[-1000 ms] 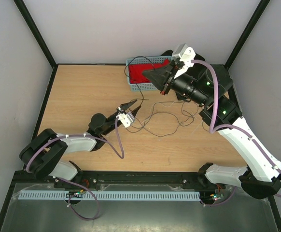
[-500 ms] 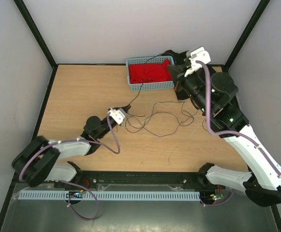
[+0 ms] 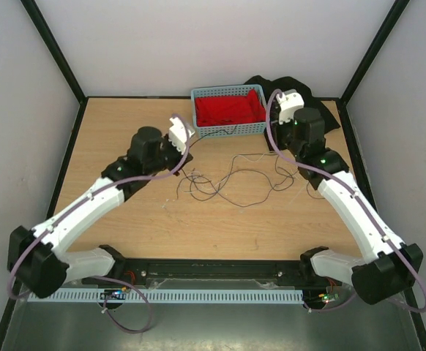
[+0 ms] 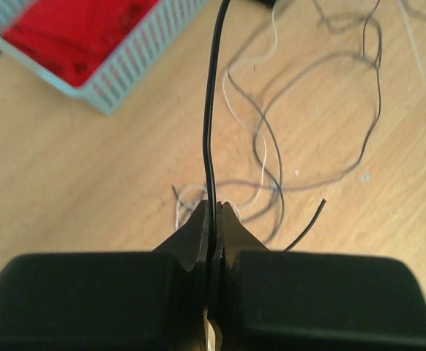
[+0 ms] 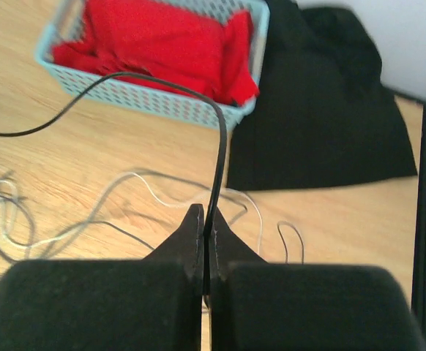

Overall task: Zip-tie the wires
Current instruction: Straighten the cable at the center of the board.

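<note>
The wires lie in loose thin loops on the wooden table, in front of the basket and between the two arms. They also show under the left jaws and the right jaws. A black zip tie, thicker than the wires, runs in the air along the basket's front from one gripper to the other. My left gripper is shut on one end, and the strap rises straight from its tips. My right gripper is shut on the other end, and the strap arcs left across the basket.
A light blue basket holding red cloth stands at the back centre. A black cloth lies at the back right, beside the right wrist. Black frame posts and white walls bound the table.
The left arm has turned its gripper near the table's middle, and its jaws have closed on the strap. The right arm has drawn back and to the right of the basket.
</note>
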{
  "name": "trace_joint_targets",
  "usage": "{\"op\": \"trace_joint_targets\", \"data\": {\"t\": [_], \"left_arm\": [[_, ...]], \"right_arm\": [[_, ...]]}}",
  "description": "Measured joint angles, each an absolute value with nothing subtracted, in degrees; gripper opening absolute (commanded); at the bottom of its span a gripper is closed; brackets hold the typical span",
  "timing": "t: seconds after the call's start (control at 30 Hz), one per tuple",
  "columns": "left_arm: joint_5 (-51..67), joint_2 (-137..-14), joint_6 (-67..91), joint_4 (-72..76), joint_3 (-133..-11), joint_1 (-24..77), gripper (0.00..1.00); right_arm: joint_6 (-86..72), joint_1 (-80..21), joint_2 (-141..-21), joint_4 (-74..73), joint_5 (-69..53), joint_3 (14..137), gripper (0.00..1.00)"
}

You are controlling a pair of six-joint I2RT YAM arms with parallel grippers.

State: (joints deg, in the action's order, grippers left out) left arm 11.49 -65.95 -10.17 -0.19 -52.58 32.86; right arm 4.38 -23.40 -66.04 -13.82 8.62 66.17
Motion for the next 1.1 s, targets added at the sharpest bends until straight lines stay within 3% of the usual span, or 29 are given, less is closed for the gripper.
{"op": "trace_joint_targets", "data": {"t": [0.17, 0.37, 0.8, 1.1], "left_arm": [[14.17, -75.07, -8.21, -17.69, -63.00, 32.14, 0.00], [18.02, -83.92, -7.25, -32.67, -73.52, 30.41, 0.00], [19.27, -102.43, -8.51, -43.29, -81.71, 29.54, 0.00], [19.25, -108.18, -9.63, -44.56, -84.82, 29.61, 0.00]], "right_arm": [[3.14, -16.75, -69.38, -14.33, 4.97, 62.74, 0.00], [3.11, -16.47, -73.36, -14.55, 5.17, 60.47, 0.00], [3.70, -15.70, -85.23, -15.09, 18.15, 59.44, 0.00], [3.51, -14.92, -93.56, -15.05, 22.59, 59.53, 0.00]]}}
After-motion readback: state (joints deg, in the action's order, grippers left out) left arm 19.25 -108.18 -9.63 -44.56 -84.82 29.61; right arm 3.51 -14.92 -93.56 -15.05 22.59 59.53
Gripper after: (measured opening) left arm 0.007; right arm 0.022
